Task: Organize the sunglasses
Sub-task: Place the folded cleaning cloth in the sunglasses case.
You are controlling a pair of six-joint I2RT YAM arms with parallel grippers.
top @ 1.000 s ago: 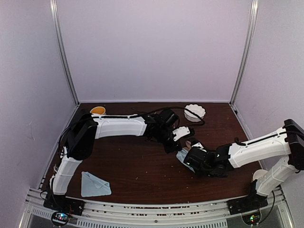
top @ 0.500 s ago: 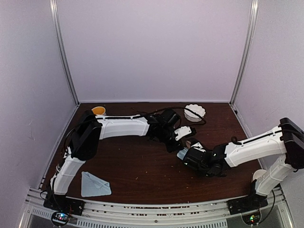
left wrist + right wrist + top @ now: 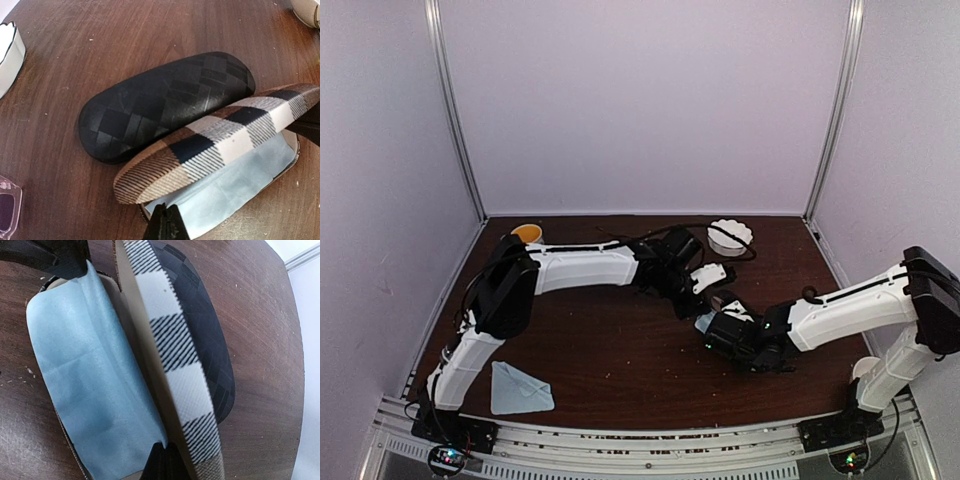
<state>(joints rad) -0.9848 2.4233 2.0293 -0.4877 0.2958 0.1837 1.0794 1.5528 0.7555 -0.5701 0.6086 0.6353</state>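
Tan, black and white checks cover the oblong case (image 3: 215, 145) at the middle of the dark wooden table (image 3: 600, 340). The case stands open, its lid tilted up over a base lined with a pale blue cloth (image 3: 240, 185). A black case (image 3: 165, 102) with an embossed diamond pattern lies shut just beside it. In the left wrist view the black case sits at 11 o'clock of the checked one, alongside and touching or nearly touching the raised lid.

Of the sunglasses, just a corner of the pink-framed pair (image 3: 7, 200) shows. It lies flat on the wood at 8 o'clock of the black case, apart from both cases and cut off by the picture's edge.

The left gripper (image 3: 165, 227) has its fingers pressed together at the near rim of the open base, at the cloth's edge. Whether they pinch the rim I cannot tell. The right gripper (image 3: 161, 462) is likewise closed, its tip at one end of the checked case where lid and base meet. Whether it pinches anything there I cannot tell.

From above, both arms meet a little toward 3 o'clock of the table's middle. A white scalloped bowl (image 3: 728, 236) stands at 1 o'clock near the back wall. A white cup with an orange inside (image 3: 526, 232) is at 10 o'clock, and a folded blue cloth (image 3: 520, 390) lies at 7 o'clock.
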